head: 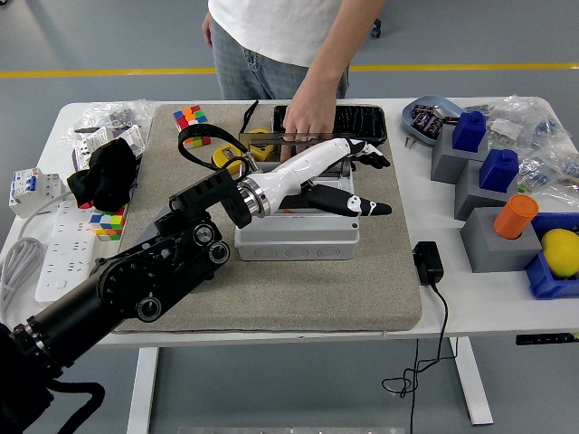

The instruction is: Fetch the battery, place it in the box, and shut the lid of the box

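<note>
The left hand [339, 176], white with black fingertips, reaches in from the lower left on its black arm and hovers over the grey box [297, 231], fingers spread and straight, holding nothing. Its thumb [348, 203] points right, past the box's right edge, and the other fingers [369, 154] fan out toward the far right corner. Directly under the palm lies the open top of the box; the wrist and forearm hide most of the inside, and only a sliver of orange shows beside the arm, so whether the battery is in there cannot be told. Just behind the hand the clear lid [291, 141] stands up on the box's far edge, and a person's hand [310, 116] rests on its top rim, gripping it from the far side. Beyond that hand sits a black tray [362, 122]. The box stands on a grey felt mat [362, 289] covering the middle of the white table [488, 303]. Left of the arm lie a Rubik's cube [192, 123], a black cloth [107, 174] and a white power strip [56, 249]. Well to the right of the fingers lies a black adapter [428, 261], and farther out grey blocks with blue pieces [498, 168], an orange cylinder [516, 215] and a yellow fruit [560, 250]. The right arm is out of sight.
</note>
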Motion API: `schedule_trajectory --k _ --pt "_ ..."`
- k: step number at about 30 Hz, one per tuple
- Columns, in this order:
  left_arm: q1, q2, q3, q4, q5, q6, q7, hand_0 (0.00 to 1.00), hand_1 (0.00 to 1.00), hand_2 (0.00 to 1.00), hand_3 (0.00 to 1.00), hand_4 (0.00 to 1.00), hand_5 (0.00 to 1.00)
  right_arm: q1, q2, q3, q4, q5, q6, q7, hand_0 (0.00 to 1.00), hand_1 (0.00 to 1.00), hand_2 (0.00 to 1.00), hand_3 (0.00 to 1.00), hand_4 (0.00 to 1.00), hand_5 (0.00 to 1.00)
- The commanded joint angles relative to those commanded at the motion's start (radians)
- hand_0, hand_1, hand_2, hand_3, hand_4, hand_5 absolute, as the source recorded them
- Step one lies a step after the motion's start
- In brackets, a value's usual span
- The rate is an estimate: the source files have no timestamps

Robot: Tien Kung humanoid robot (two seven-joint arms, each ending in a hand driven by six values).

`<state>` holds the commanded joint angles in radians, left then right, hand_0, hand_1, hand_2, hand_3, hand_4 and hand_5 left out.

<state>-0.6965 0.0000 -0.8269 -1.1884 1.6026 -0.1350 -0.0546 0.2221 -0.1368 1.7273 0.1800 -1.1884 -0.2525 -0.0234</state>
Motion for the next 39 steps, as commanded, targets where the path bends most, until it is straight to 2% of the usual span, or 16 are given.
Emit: schedule_trajectory --k 3,4,7,8,9,10,15,16,17,21,22,24,27,28,32,39 --pt "0.003 0.0 -0.053 -0.062 -0.095 -0.106 0.073 0.703 0.71 0.682 0.618 0.998 0.563 0.001 0.001 0.0 0.0 0.003 0.0 0.001 0.826 0.789 0.76 0.801 0.998 0.998" --pt "0.003 0.001 -0.077 -0.083 -0.136 -0.15 0.101 0.5 0.648 0.63 0.603 0.998 0.679 0.001 0.001 0.001 0.0 0.003 0.0 0.001 0.824 0.789 0.76 0.801 0.998 0.998" --pt "0.0 0.0 -0.122 -0.092 -0.257 -0.27 0.146 0.5 0.648 0.63 0.603 0.998 0.679 0.0 0.002 0.003 0.0 0.002 0.0 0.0 0.824 0.789 0.76 0.801 0.998 0.998" --pt "-0.001 0.0 -0.132 -0.087 -0.303 -0.313 0.147 0.5 0.648 0.63 0.603 0.998 0.679 0.0 0.003 0.004 0.0 0.001 0.0 0.0 0.824 0.789 0.76 0.801 0.998 0.998" --pt "0.0 0.0 -0.144 -0.077 -0.348 -0.331 0.122 0.5 0.648 0.63 0.603 0.998 0.679 0.0 0.003 0.002 0.0 0.003 0.0 0.001 0.824 0.789 0.76 0.801 0.998 0.998" --pt "0.002 0.0 -0.156 -0.07 -0.387 -0.315 0.098 0.58 0.677 0.665 0.626 0.998 0.724 0.001 0.003 0.001 0.0 0.005 -0.001 0.002 0.824 0.788 0.759 0.802 0.998 0.998" --pt "0.007 0.0 -0.248 -0.029 -0.6 -0.107 -0.087 0.58 0.677 0.665 0.626 0.998 0.724 0.003 0.005 -0.003 0.0 0.009 -0.002 0.004 0.824 0.788 0.759 0.802 0.998 0.998" --pt "0.006 0.0 -0.265 -0.023 -0.639 -0.068 -0.107 0.785 0.819 0.79 0.731 0.998 0.821 0.003 0.005 -0.005 0.0 0.01 -0.002 0.004 0.823 0.788 0.759 0.801 0.998 0.998" --pt "0.003 0.0 -0.285 -0.01 -0.648 -0.029 -0.123 0.785 0.819 0.79 0.731 0.998 0.821 0.003 0.005 0.0 0.0 0.005 -0.002 0.002 0.823 0.788 0.759 0.801 0.998 0.998" --pt "0.002 0.0 -0.343 0.02 -0.507 0.133 -0.148 0.785 0.819 0.79 0.731 0.998 0.821 0.003 0.004 -0.001 0.0 0.007 -0.003 0.001 0.823 0.788 0.759 0.801 0.998 0.998" --pt "0.004 0.0 -0.356 0.026 -0.468 0.168 -0.148 0.863 0.883 0.851 0.795 0.998 0.863 0.003 0.004 -0.001 0.0 0.007 -0.003 0.001 0.821 0.786 0.758 0.801 0.998 0.998" --pt "0.008 0.0 -0.379 0.034 -0.384 0.211 -0.131 0.863 0.883 0.851 0.795 0.998 0.863 0.003 0.003 -0.001 0.0 0.006 -0.004 0.001 0.821 0.786 0.758 0.801 0.998 0.998" --pt "0.011 0.0 -0.391 0.043 -0.26 0.181 -0.076 0.863 0.883 0.851 0.795 0.998 0.863 0.002 0.003 -0.003 0.0 0.007 -0.004 0.0 0.821 0.786 0.758 0.801 0.998 0.998" --pt "0.01 0.0 -0.389 0.047 -0.215 0.17 -0.064 0.931 0.876 0.821 0.787 0.998 0.998 0.002 0.003 -0.003 0.0 0.006 -0.004 0.0 0.821 0.787 0.759 0.801 0.998 0.998" --pt "0.008 0.0 -0.373 0.064 -0.052 0.101 -0.005 0.931 0.876 0.821 0.787 0.998 0.998 0.001 0.003 -0.005 0.0 0.006 -0.004 0.0 0.821 0.787 0.759 0.801 0.998 0.998" --pt "0.004 0.013 -0.323 0.104 0.247 0.054 0.023 0.94 0.869 0.795 0.753 0.998 0.998 -0.002 0.001 -0.009 0.0 0.008 -0.006 0.0 0.819 0.787 0.759 0.801 0.998 0.998"
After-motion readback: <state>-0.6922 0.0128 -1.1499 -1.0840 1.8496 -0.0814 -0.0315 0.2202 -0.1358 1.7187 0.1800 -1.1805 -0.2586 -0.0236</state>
